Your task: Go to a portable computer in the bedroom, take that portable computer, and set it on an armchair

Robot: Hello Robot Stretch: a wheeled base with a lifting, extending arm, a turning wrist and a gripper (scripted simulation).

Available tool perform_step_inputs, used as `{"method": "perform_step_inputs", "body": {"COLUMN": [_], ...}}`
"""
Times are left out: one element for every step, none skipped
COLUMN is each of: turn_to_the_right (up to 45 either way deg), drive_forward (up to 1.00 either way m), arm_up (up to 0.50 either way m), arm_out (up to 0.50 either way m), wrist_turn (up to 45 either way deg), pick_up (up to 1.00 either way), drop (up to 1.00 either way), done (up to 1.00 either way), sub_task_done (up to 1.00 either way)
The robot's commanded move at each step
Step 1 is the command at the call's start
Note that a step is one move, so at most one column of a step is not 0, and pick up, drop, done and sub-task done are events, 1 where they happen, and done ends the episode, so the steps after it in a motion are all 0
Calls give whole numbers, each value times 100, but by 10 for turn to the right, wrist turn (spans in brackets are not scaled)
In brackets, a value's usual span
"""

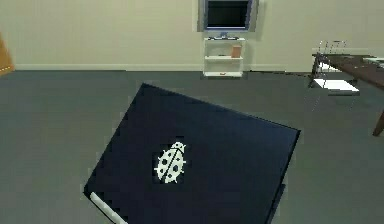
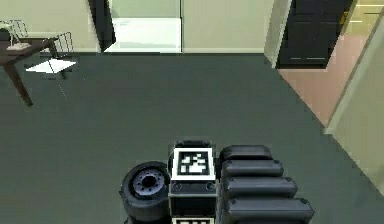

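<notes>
A dark navy portable computer (image 1: pixel 200 160), lid closed with a white ladybug mark on it, lies tilted across the lower middle of the forward view, with grey floor behind it. Its pale edge shows at the lower left corner. In the arm side view the arm's end stands at the bottom edge, with a white marker square (image 2: pixel 195 165) and the gripper's round dark body (image 2: pixel 148 188) left of it. The fingers' far end cannot be made out, but the gripper holds the portable computer.
A white shelf unit (image 1: pixel 223 55) stands under a screen (image 1: pixel 228 14) at the far wall. A dark wooden table (image 1: pixel 350 68) is at the forward view's right, and again at the arm side view's left (image 2: pixel 25 50). A dark door (image 2: pixel 310 30) stands far right. Grey floor lies wide between.
</notes>
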Motion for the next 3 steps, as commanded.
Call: {"method": "perform_step_inputs", "body": {"turn_to_the_right": [-450, -240, -30], "drive_forward": [0, 0, 0], "arm_up": [0, 0, 0], "arm_out": [0, 0, 0], "wrist_turn": [0, 0, 0], "pick_up": [0, 0, 0], "drop": [0, 0, 0], "done": [0, 0, 0], "sub_task_done": [0, 0, 0]}}
